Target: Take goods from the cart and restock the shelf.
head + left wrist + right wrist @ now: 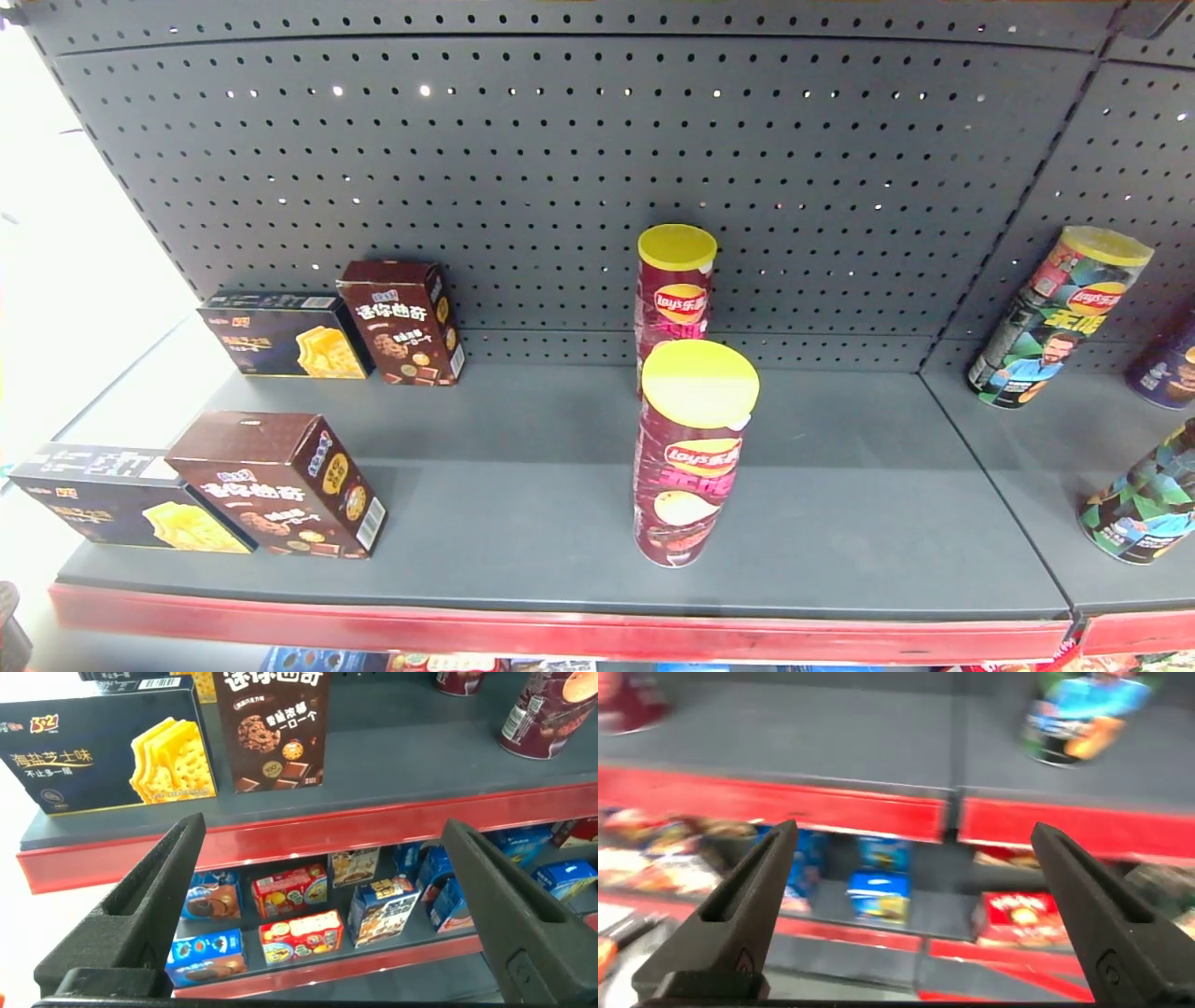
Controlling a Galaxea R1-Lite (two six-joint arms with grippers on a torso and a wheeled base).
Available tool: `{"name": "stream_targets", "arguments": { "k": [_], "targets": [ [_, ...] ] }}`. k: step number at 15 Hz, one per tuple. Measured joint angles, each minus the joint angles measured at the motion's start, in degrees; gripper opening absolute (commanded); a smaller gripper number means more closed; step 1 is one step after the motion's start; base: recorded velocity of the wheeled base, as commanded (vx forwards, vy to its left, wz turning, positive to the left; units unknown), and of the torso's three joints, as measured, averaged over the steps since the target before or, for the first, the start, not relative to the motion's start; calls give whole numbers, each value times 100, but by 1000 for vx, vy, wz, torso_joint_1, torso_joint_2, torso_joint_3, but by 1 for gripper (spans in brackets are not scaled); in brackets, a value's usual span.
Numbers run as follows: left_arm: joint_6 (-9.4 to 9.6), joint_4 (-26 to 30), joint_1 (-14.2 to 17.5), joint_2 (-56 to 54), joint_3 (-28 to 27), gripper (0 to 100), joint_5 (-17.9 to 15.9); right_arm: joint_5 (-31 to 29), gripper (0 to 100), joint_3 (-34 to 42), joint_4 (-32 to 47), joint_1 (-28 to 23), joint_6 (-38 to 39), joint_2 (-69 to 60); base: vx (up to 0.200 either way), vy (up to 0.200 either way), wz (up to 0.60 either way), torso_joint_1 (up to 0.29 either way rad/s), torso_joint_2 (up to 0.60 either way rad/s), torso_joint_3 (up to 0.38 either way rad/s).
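The left gripper (324,824) and right gripper (915,829) are hanging wide open, empty, facing the red-edged dark grey metal shelf (840,523). On it are standing two maroon yellow-lidded crisp tubes (686,467), two brown biscuit boxes (280,481) and two black cracker boxes (121,499).

You look down at a dark grey shelf (523,523) with a red strip (560,633) along its front edge. A grey wall full of little holes (560,168) stands behind it. In the middle, a dark red chip can (689,476) with a yellow lid stands upright. A second red can (674,289) stands right behind it, by the wall. On your left, a brown cookie box (280,485) stands beside a black cracker box (121,499). Behind them is another brown box (401,322) and another black box (285,334). On your right, on the next shelf part, stands a green can (1055,322).
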Motion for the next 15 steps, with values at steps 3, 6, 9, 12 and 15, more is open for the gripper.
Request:
{"name": "stream_targets", "arguments": {
  "k": [3, 6, 9, 12, 15],
  "targets": [
    [2, 11, 0, 0, 0, 100, -2, -78, 100, 1, 11, -429, -16, 44, 0, 0, 0, 0, 0, 0],
    [-5, 5, 0, 2, -2, 100, 4, 66, 100, 6, -10, -1142, 156, 41, 0, 0, 0, 0, 0, 0],
    [-7, -28, 0, 2, -7, 100, -22, 374, 100, 11, -10, -1002, 104, -102, 0, 0, 0, 0, 0, 0],
    [0, -28, 0, 2, 6, 100, 11, 312, 100, 11, -5, -853, 77, -416, 0, 0, 0, 0, 0, 0],
    [88, 16, 5, 2, 13, 100, 725, 323, 100, 11, -7, -825, 17, -518, 0, 0, 0, 0, 0, 0]
  ]
}}
